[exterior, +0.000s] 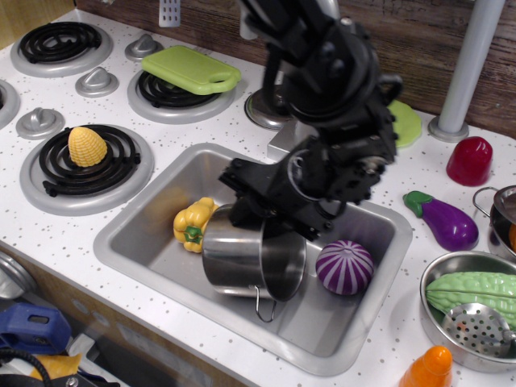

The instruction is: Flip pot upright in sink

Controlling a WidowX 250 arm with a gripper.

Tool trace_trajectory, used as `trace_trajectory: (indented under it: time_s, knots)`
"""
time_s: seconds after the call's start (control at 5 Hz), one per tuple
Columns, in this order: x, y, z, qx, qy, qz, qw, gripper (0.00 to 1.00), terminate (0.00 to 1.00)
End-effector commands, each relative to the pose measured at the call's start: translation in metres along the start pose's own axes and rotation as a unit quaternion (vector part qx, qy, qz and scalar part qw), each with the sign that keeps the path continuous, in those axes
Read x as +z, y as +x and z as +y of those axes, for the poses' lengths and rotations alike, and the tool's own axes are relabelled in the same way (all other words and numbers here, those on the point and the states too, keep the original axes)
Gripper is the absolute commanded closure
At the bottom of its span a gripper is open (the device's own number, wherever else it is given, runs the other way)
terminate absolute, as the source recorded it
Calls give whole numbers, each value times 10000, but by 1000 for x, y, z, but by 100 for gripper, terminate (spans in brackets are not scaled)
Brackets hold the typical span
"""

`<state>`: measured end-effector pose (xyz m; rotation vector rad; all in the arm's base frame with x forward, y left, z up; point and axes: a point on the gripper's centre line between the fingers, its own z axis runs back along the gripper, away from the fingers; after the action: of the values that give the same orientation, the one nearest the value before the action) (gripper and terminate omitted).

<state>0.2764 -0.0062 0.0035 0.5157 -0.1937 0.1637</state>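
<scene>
The shiny steel pot (242,262) is inside the sink (153,211), tilted, with its open mouth facing right and toward me and one wire loop handle hanging at its lower rim. My black gripper (262,216) comes down from above and is shut on the pot's upper rim, holding it tipped. Its fingertips are partly hidden behind the rim. The pot's left side is against the yellow pepper (192,226).
A purple striped onion (345,268) lies in the sink right of the pot. An eggplant (447,222), a steel bowl (431,310) with green vegetable and a red piece (469,160) sit on the right counter. Corn (87,145) and a green board (191,69) rest on burners at left.
</scene>
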Motion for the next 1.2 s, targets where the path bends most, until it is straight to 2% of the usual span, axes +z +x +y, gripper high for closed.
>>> trace_trajectory:
  time_s: [0.0, 0.4, 0.8, 1.0]
  knots:
    - [5, 12, 7, -4, -647, -141, 9978, 0, 0]
    - [0, 15, 15, 82, -1269, -88, 9918, 0, 0]
    - [-10, 15, 22, 26, -1924, -229, 9810, 0, 0]
    - [-10, 15, 22, 26, -1924, -229, 9810, 0, 0]
